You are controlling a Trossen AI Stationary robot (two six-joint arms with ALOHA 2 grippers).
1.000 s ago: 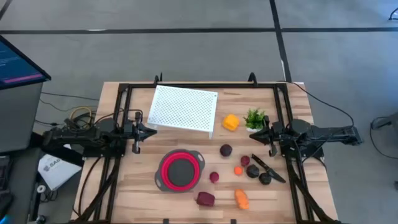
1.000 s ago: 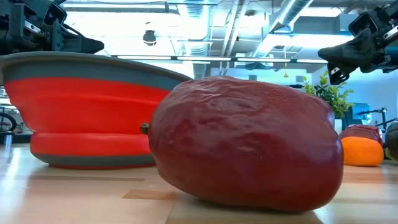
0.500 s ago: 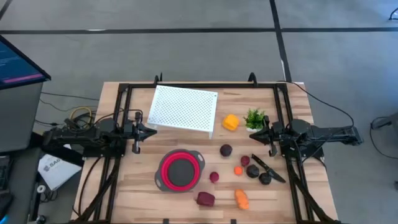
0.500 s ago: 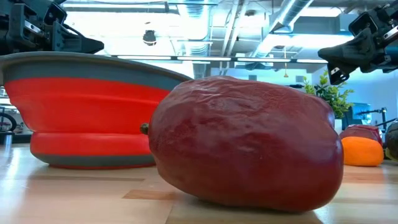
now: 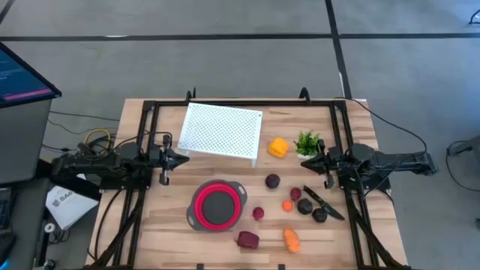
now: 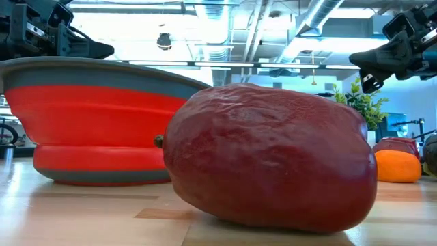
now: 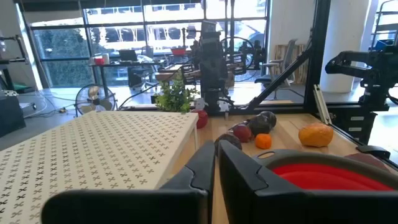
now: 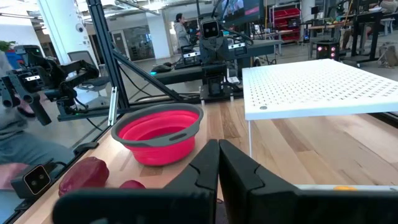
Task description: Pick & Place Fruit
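Left end effector: your left arm lies low along the left side of the wooden bench, reaching inward, its tip just off the near left corner of the white perforated metal shelf. Fingers clenched together, holding nothing.

Right end effector: your right arm mirrors it from the right side, the tip beside the small green leafy plant. Fingers pressed together, holding nothing.

Container: one red collapsible bowl with a grey rim and grey floor, standing on the bench between the two arms, nearer the front. You see only its grey floor inside; no fruit in it.

Fruit, all lying on the bench to the right of the bowl:
- yellow-orange piece, beside the shelf's right edge, near the plant
- dark purple round piece, centre
- small red piece and small orange piece, close together
- two near-black pieces, just beside the black-handled knife
- small maroon piece, just right of the bowl
- large maroon piece and orange piece, at the front edge
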